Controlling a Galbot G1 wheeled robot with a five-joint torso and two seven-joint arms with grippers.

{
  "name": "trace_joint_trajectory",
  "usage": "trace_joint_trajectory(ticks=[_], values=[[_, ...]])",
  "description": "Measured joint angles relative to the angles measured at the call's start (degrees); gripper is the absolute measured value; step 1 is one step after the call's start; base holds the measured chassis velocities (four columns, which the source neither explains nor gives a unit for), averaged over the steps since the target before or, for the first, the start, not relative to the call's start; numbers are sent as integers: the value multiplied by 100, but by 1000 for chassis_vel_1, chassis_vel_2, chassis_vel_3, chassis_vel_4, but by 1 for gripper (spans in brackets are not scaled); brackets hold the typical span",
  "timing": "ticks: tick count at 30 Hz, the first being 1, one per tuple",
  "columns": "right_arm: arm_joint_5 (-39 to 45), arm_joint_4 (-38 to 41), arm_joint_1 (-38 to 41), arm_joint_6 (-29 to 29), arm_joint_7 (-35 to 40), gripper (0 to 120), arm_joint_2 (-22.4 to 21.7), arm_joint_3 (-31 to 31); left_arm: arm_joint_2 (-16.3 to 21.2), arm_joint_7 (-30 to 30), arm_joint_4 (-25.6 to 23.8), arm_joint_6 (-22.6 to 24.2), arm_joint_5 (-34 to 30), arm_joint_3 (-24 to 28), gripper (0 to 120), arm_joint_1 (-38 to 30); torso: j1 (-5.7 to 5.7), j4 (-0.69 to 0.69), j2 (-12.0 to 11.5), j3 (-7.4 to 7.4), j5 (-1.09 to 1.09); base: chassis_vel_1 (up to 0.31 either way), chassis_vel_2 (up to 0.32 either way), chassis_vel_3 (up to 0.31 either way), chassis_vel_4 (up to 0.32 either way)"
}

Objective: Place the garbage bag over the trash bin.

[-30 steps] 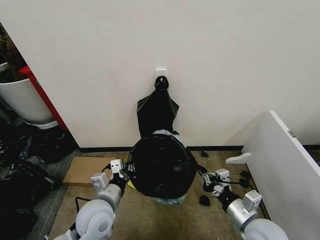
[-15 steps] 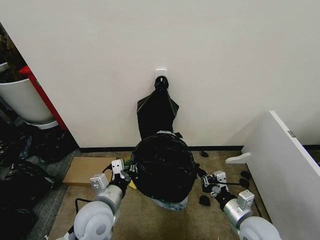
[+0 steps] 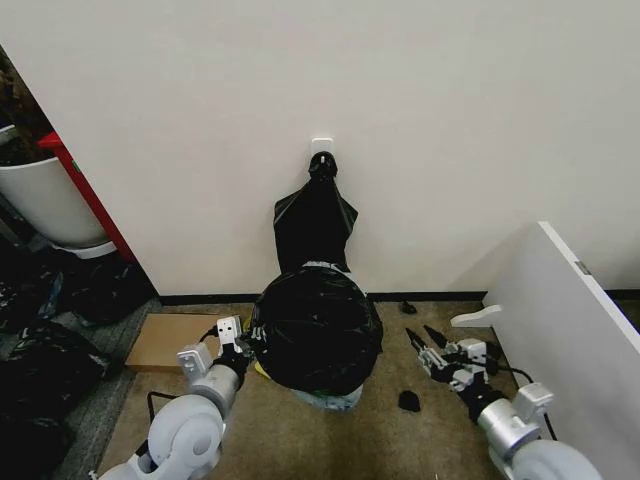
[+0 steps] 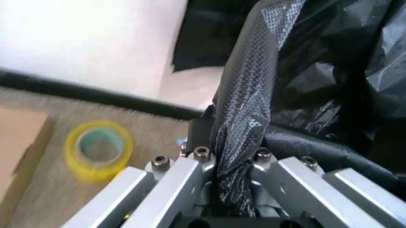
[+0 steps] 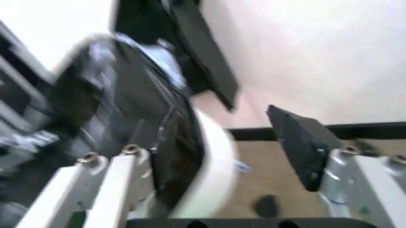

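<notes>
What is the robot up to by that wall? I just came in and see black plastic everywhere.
It is fitting the garbage bag over the trash bin, which stands on the floor against the wall. The left gripper is clamped on a fold of the bag at the bin's left side. The right gripper is open, clear of the bag on the bin's right side.

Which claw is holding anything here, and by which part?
The left claw pinches a fold of the bag at its side edge. The right claw is open, holding nothing, beside the bin.
</notes>
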Motion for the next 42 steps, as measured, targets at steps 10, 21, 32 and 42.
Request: trace_joint_trajectory(ticks=[10, 21, 32, 42], values=[[1604, 111, 500, -672, -540, 96, -764, 399, 327, 2036, 756, -1495, 670, 102, 1, -66, 0, -1, 0, 0, 0, 0, 0, 0, 0], [1730, 371, 1285, -991, -353, 100, -1199, -137, 361, 2312, 740, -1780, 1535, 176, 1, 159, 0, 0, 0, 0, 0, 0, 0, 0, 0], [1749, 184, 1725, -1202, -173, 84, -1210, -698, 352, 2438, 680, -1972, 1814, 177, 1, 293, 0, 0, 0, 0, 0, 0, 0, 0, 0], [1734, 23, 1731, -1271, -183, 47, -1189, -761, 317, 2414, 688, -1983, 1790, 192, 1, 257, 0, 0, 0, 0, 0, 0, 0, 0, 0]])
